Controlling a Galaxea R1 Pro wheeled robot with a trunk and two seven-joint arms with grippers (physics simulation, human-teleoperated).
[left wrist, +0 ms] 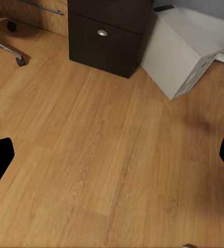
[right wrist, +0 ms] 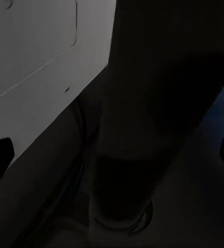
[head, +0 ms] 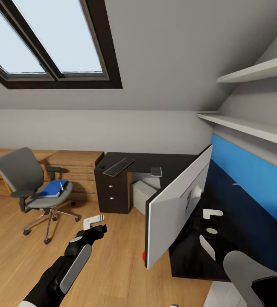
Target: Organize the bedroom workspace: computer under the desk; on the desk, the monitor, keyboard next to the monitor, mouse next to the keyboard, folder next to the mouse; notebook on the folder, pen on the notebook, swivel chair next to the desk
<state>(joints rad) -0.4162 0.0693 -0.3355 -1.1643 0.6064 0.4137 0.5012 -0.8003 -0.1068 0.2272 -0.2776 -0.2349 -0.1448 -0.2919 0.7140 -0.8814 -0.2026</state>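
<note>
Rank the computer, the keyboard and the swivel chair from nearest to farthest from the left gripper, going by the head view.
From the left gripper:
1. The swivel chair, on the floor to its left, with the folder on its seat.
2. The computer, under the desk to its right; too close to the chair to rank firmly.
3. The keyboard, farthest, on the desk's far end.
</note>
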